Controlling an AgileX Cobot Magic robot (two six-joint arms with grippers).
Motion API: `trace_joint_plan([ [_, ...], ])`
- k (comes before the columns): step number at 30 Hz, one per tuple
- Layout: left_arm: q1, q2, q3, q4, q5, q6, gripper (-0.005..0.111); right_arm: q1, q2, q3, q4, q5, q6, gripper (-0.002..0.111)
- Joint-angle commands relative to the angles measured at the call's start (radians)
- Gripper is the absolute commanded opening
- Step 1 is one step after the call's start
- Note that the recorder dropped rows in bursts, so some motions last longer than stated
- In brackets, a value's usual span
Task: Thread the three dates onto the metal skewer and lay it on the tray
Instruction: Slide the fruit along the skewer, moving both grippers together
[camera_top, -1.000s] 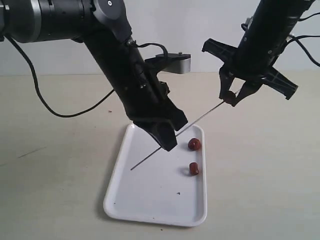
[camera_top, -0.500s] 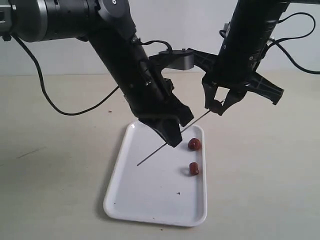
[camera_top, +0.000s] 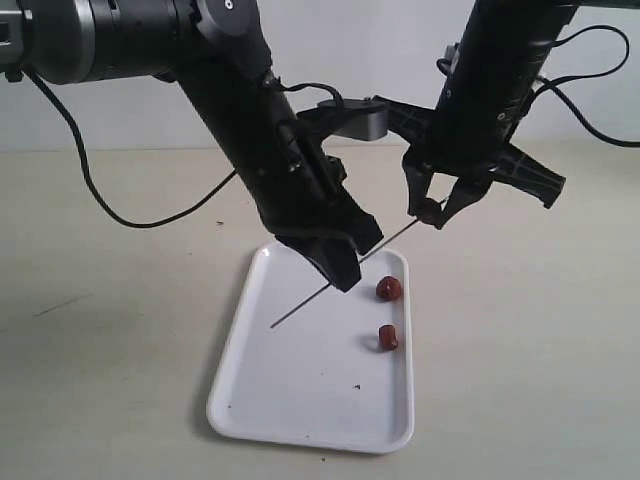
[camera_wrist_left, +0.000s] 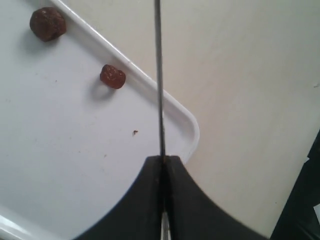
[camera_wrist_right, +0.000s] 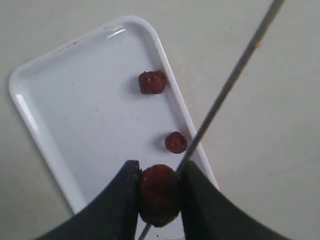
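My left gripper is shut on the metal skewer and holds it slanted above the tray. My right gripper is shut on one date at the skewer's upper end. The skewer runs through that date and shows again under it. Two more dates lie on the tray near its right rim, and both wrist views show them too.
A black cable trails over the beige table at the left. A grey camera mount hangs between the arms. The white wall stands behind.
Over the last second my right gripper moved left and down along the skewer with its date, and the left arm shifted slightly. In the last half second almost nothing moved.
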Motion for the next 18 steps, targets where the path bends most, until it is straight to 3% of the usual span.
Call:
trace_joint_plan([
  [1,-0.003,0.007,-0.007,0.001,-0.006,0.004,0.0,0.003,-0.004,-0.006,-0.001,-0.081,-0.01,0.027],
  [15,-0.003,0.007,-0.007,0.001,-0.004,0.019,0.0,0.003,0.005,-0.006,0.044,-0.124,-0.065,0.029],
  [18,-0.003,0.007,-0.007,-0.009,-0.012,0.03,0.0,0.003,0.005,-0.006,0.037,-0.122,-0.065,0.051],
])
